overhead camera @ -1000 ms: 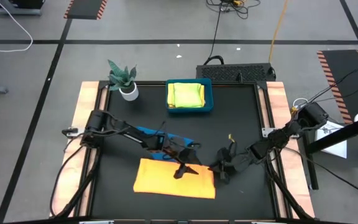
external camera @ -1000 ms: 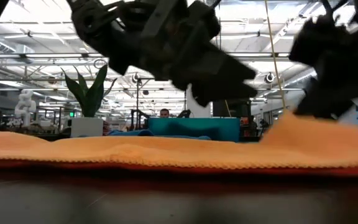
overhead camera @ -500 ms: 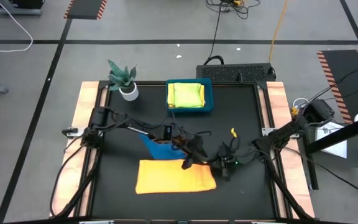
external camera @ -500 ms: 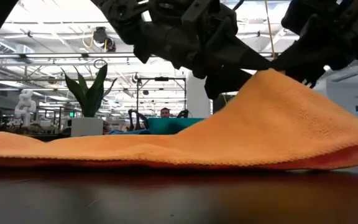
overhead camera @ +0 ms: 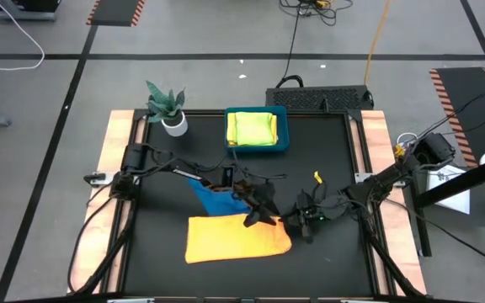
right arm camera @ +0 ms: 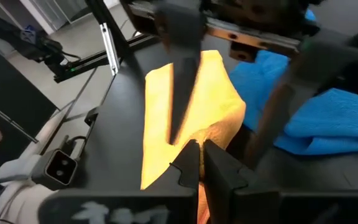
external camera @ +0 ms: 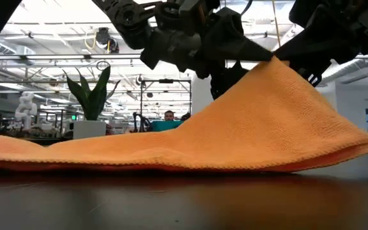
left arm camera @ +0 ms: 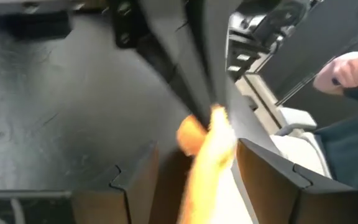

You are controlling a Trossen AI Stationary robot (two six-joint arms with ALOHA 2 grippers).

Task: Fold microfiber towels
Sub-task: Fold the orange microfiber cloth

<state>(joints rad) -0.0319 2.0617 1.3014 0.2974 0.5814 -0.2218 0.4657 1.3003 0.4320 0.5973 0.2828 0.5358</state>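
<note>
So the towel (overhead camera: 238,241) lies on the table (overhead camera: 343,160) toward the front edge, roughly in the middle. Its right rear corner is lifted off the surface, right where the left gripper (overhead camera: 255,215) and the right gripper (overhead camera: 297,225) meet just above it. A second towel (overhead camera: 217,200) sits bunched directly behind the first, under the left arm. Farther back, near the rear edge, there's a tray (overhead camera: 281,139) with a folded towel (overhead camera: 253,129) in it. A potted plant (overhead camera: 167,107) stands left of the tray, at the rear left corner.
</note>
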